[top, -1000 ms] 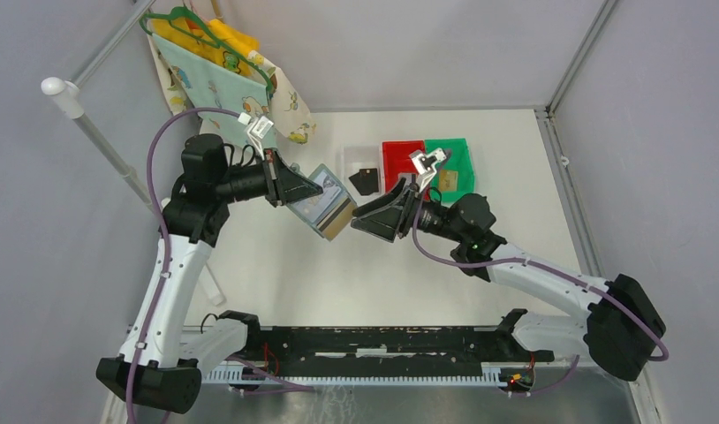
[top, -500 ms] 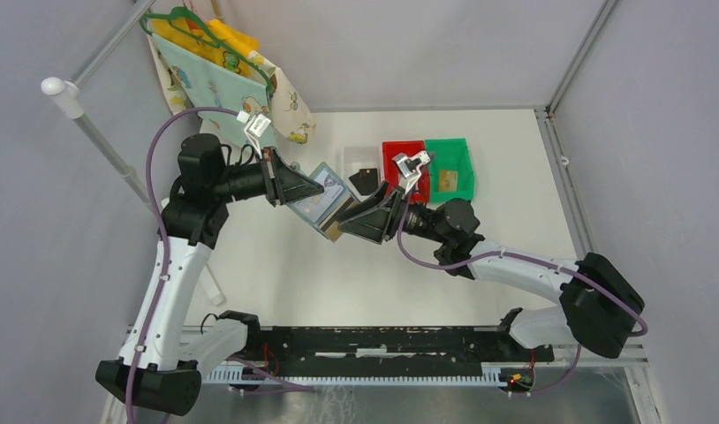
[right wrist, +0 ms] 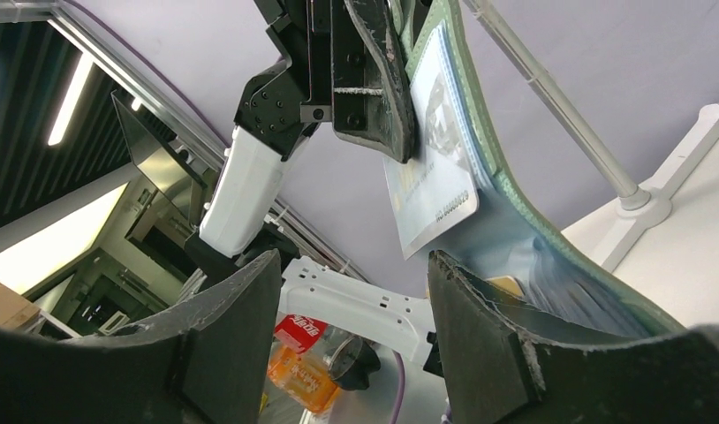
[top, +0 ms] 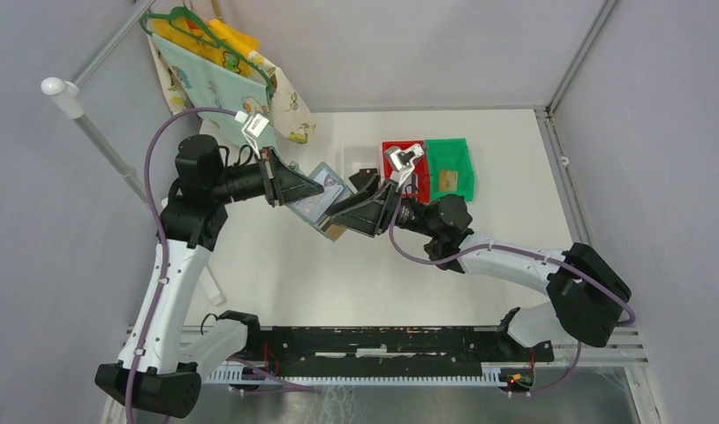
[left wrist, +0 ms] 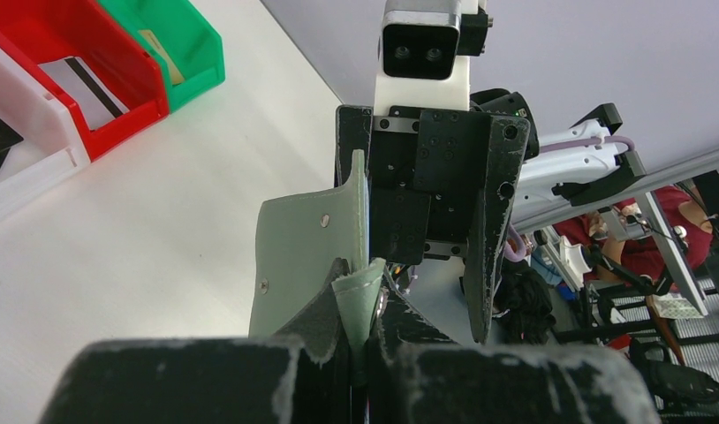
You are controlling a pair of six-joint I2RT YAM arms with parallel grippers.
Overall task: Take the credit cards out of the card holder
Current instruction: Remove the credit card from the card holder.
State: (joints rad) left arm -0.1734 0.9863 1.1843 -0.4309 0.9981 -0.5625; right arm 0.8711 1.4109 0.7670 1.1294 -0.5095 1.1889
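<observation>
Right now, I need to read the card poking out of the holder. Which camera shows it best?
The right wrist camera: the card faces it, printed digits visible, sticking out of the holder. From above, the holder is tiny and the card's face cannot be read. The left wrist camera sees only the holder's outer cover.

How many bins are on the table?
3, in one row: a white bin on the left, a red bin in the middle, a green bin on the right. The arms may hide others.
</observation>
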